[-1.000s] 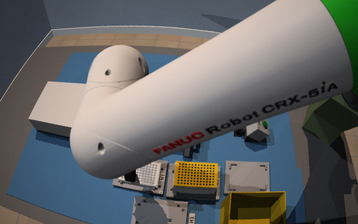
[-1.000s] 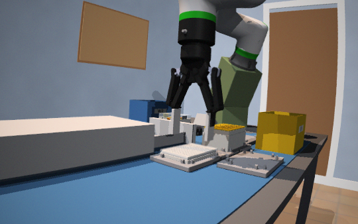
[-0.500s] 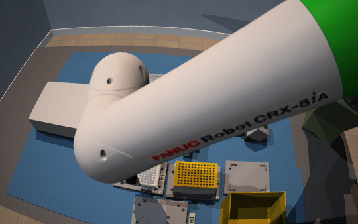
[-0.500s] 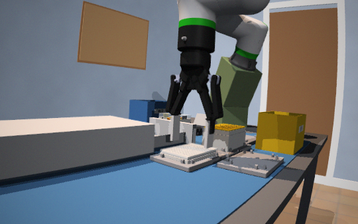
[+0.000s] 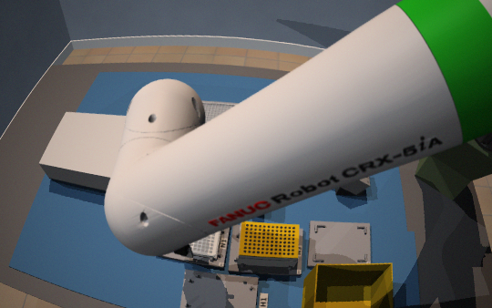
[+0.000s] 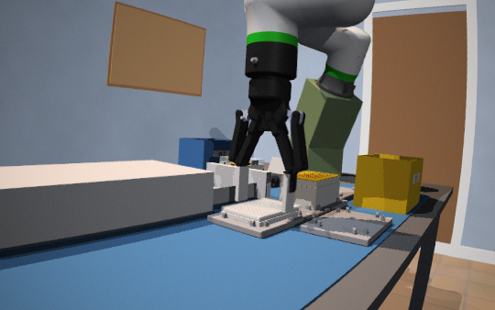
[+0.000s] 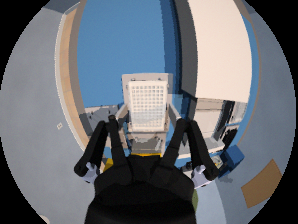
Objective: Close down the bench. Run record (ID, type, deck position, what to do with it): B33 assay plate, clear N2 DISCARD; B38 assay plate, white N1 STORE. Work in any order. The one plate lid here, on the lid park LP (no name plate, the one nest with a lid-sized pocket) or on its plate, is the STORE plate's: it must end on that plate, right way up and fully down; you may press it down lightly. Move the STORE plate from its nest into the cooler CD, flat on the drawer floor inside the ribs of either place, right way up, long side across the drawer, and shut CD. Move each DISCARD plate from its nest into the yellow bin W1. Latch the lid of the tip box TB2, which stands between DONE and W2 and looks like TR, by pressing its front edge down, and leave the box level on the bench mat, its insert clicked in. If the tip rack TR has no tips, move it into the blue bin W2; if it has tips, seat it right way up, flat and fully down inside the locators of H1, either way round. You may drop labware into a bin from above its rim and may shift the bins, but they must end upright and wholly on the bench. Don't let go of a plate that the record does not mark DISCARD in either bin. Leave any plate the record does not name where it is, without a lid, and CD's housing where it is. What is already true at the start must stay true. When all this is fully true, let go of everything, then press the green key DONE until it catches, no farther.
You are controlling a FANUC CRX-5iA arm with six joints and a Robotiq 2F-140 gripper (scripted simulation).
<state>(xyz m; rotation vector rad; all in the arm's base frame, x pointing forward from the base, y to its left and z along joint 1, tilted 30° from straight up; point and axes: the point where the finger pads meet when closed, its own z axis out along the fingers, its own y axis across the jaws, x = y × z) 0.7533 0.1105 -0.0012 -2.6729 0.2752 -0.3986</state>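
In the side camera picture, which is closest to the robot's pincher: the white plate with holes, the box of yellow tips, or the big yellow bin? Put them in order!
1. The white plate with holes, right under the open end effector.
2. The grey box of yellow tips, just to its right.
3. The big yellow bin, farthest, near the bench's right end.

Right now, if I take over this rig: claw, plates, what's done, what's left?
Claw open, empty, fingers down either side of the white plate, which sits in its nest with no cover visible on it. Tip rack, full of yellow tips, is beside it, not yet on H1. Yellow bin looks empty. Nothing visibly finished; the clear plate, cooler drawer, tip box and green key can't be judged from these views.
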